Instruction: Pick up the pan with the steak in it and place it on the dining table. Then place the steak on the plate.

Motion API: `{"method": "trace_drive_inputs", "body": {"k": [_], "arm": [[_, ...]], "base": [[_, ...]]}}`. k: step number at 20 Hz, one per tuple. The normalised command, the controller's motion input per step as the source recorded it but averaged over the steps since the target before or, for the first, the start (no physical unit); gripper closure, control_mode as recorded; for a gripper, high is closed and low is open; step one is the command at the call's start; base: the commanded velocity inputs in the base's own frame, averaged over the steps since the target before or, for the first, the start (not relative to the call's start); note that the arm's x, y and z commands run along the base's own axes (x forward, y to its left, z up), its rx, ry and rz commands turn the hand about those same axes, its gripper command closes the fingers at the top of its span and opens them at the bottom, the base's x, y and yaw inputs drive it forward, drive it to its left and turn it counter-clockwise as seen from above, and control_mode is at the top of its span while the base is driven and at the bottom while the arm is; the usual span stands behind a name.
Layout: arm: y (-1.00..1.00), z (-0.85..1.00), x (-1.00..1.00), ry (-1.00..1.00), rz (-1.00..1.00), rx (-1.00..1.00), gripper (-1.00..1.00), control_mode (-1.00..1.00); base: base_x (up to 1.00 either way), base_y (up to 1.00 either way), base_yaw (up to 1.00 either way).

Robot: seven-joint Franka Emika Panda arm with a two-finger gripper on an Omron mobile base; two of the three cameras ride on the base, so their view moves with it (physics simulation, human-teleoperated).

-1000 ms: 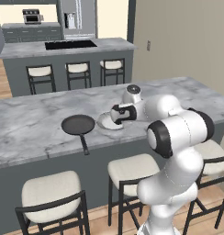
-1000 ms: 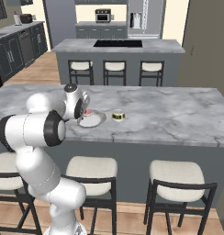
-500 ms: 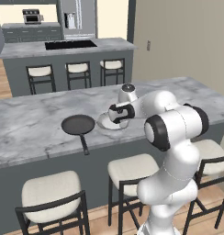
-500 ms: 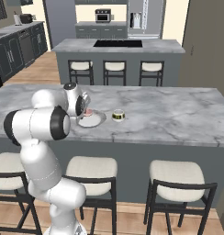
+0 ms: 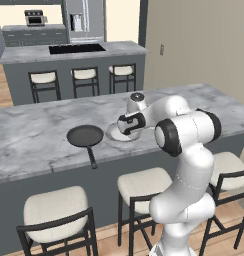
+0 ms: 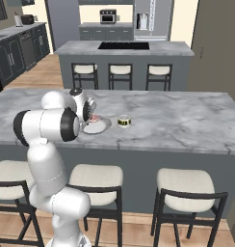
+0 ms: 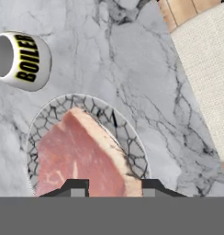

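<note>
The black pan (image 5: 85, 135) sits empty on the marble dining table (image 5: 34, 130), its handle toward the near edge. To its right lies the pale plate (image 5: 113, 134) with the pinkish steak (image 6: 94, 118) flat on it. My gripper (image 5: 129, 131) hovers close over the plate, pointing down. In the hand view the steak (image 7: 77, 156) covers most of the plate (image 7: 128, 134), and my gripper (image 7: 114, 189) is open, its two tips spread above the steak's near part. From the right, the hand (image 6: 88, 112) hides part of the plate (image 6: 103, 126).
A white mug with yellow-black lettering (image 6: 124, 121) stands right of the plate, lying at upper left in the hand view (image 7: 22, 59). Stools (image 5: 144, 185) line the table's near side. Behind is the counter with black cooktop (image 5: 76, 48).
The hand has shifted slightly toward the pan side above the plate, and the elbow has swung. The steak, plate and pan stay where they were.
</note>
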Motion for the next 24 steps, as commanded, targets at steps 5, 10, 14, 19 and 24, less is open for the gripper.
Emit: {"method": "trace_drive_inputs", "body": {"k": [5, 10, 14, 19, 24], "arm": [[0.07, -0.19, 0.35, 0.0, -0.02, 0.0, 1.0, -1.0], [0.05, -0.07, 0.11, 0.0, -0.01, 0.0, 1.0, -1.0], [0.0, -0.06, 0.04, 0.0, 0.0, 0.0, 1.0, -1.0], [0.0, -0.19, 0.18, 0.0, 0.0, 0.0, 1.0, -1.0], [0.0, -0.21, 0.18, 0.0, 0.0, 0.02, 1.0, -1.0]], "base": [[0.0, 0.0, 0.0], [0.0, 0.0, 0.0], [0.0, 0.0, 0.0], [0.0, 0.0, 0.0], [0.0, 0.0, 0.0]]}}
